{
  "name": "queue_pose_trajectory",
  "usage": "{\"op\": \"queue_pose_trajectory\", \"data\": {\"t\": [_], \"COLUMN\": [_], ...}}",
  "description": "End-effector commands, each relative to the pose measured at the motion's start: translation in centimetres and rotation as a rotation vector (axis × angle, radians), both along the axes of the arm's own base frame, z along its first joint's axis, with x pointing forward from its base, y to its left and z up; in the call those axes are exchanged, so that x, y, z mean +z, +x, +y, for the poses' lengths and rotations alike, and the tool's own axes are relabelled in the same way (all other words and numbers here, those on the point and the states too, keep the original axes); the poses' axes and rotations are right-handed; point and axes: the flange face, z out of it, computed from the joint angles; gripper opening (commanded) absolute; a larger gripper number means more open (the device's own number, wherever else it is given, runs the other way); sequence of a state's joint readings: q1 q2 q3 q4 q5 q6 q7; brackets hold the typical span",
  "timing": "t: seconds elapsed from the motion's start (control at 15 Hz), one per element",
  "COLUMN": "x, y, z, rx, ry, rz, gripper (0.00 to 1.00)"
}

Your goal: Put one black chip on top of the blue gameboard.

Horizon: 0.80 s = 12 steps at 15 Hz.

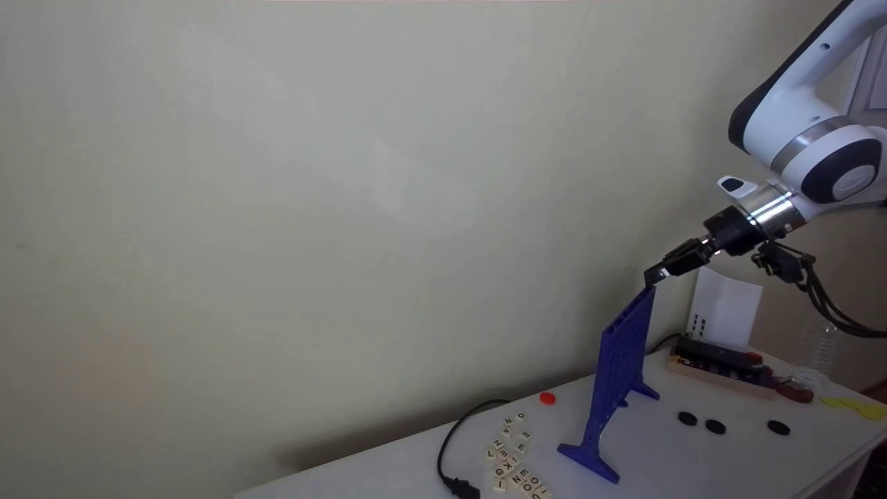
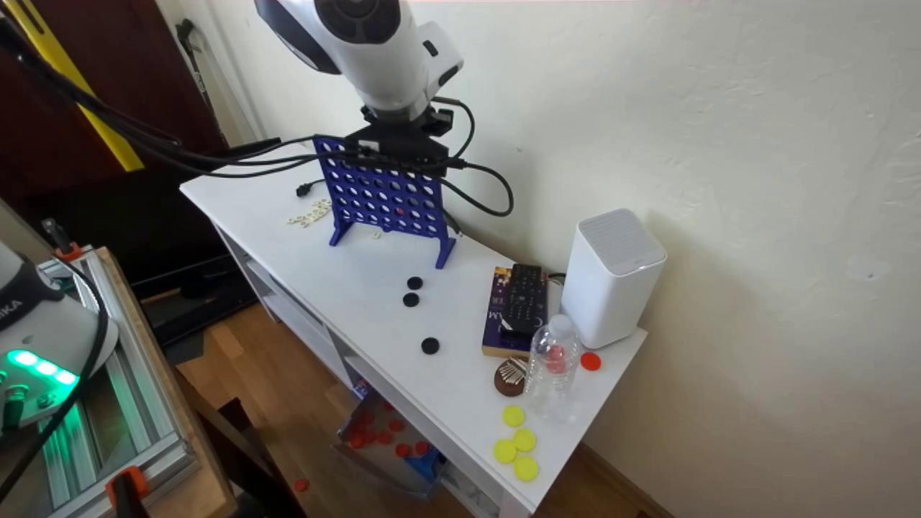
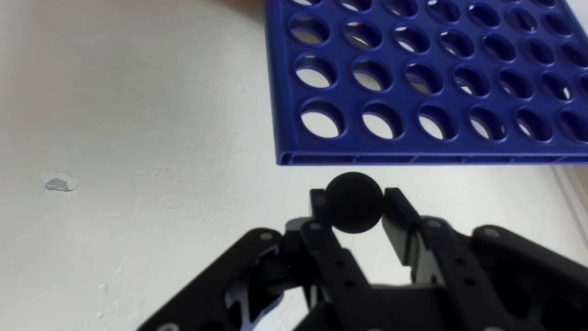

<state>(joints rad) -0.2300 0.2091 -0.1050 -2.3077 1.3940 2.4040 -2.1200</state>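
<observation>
A black chip is pinched edge-on between both fingertips of my gripper, its flat face towards the wrist camera. The blue gameboard stands upright on the white table, and its slotted top edge lies just beyond the chip in the wrist view, with a narrow strip of wall between them. In an exterior view the fingertips are right at the top far corner of the gameboard; whether they touch cannot be told. Three more black chips lie flat on the table in front of the board.
Letter tiles, a black cable and a red chip lie beyond the board. A book with a remote, a clear bottle, a white box and yellow chips occupy the near end. The wall runs close behind.
</observation>
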Motion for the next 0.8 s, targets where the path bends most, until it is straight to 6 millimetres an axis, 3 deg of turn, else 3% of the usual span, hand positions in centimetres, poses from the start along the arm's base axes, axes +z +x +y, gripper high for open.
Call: {"op": "queue_pose_trajectory", "data": {"t": [0.0,0.73], "x": [0.39,-0.26], "y": [-0.09,0.41], "z": [-0.15,-0.06], "rx": [-0.015,-0.033], "ry": [0.019,0.005], "rz": [-0.045,-0.039], "gripper": [0.1,0.1]}}
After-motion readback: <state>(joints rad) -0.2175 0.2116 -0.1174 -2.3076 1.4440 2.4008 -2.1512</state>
